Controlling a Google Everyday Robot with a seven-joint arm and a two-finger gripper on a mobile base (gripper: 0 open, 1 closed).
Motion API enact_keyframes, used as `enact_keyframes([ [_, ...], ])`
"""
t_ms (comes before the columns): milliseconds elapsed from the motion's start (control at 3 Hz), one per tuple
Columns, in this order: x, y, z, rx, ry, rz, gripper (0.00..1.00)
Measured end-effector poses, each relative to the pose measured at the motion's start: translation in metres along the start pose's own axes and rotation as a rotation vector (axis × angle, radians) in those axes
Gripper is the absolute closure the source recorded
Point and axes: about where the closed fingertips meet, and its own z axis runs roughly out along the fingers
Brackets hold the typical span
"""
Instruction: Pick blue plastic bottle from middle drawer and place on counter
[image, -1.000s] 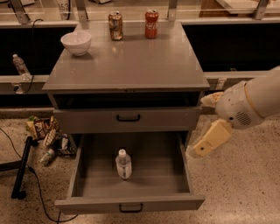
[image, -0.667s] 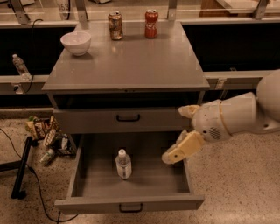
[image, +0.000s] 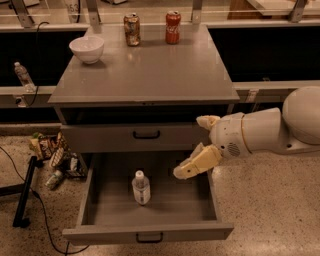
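Near parted jaws, clear bottle (image: 141, 189) (white-capped)

gripper: my gripper (image: 189, 147), two-finger claw, sits above the right side of the open middle drawer (image: 170, 205)
fingers: my fingers (image: 197, 162) are cream-yellow, blocky, with rounded tips, spread well apart
lower finger: long, tapered, faceted like a wedge
upper finger: short stub showing, same cream colour, rest hidden behind my wrist
wrist: my wrist (image: 227, 142) is a white rounded cap with a small patch of dotted holes on its face
ring: thin orange-tan ring (image: 243, 132) around me just behind the wrist
forearm: my forearm (image: 265, 130) is a smooth white tube, shaded underneath
shoulder shell: big white rounded shell (image: 302, 117), cut by the right edge
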Motion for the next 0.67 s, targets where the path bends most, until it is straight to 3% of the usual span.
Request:
enact_keyframes([
  [333, 0.016, -0.003, 0.009, 0.023, 0.001, 0.030, 0.00],
  [667, 0.064, -0.014, 0.037, 0.055, -0.008, 0.076, 0.00],
])
